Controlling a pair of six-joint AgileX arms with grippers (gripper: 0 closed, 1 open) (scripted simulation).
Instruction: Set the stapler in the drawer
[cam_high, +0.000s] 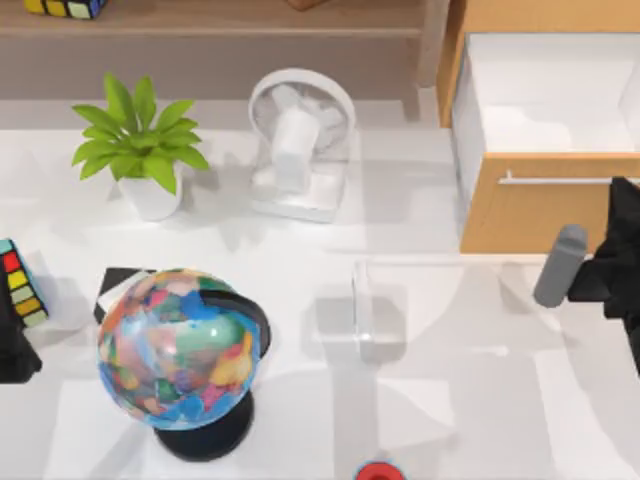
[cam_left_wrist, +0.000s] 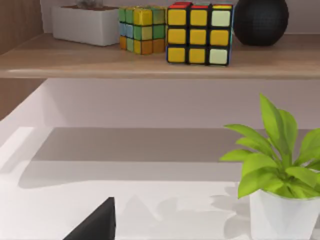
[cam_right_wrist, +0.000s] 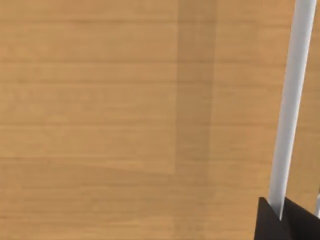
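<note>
I see a globe (cam_high: 180, 345) near the table's front left, a potted plant (cam_high: 140, 145) and desk fan (cam_high: 300, 140) toward its back edge.

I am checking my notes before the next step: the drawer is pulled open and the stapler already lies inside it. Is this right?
Not quite. The drawer is pulled open, but the stapler lies on the table, in front of the desk fan, not inside the drawer. The top view shows this. The right pincer is at the drawer's handle.
</note>
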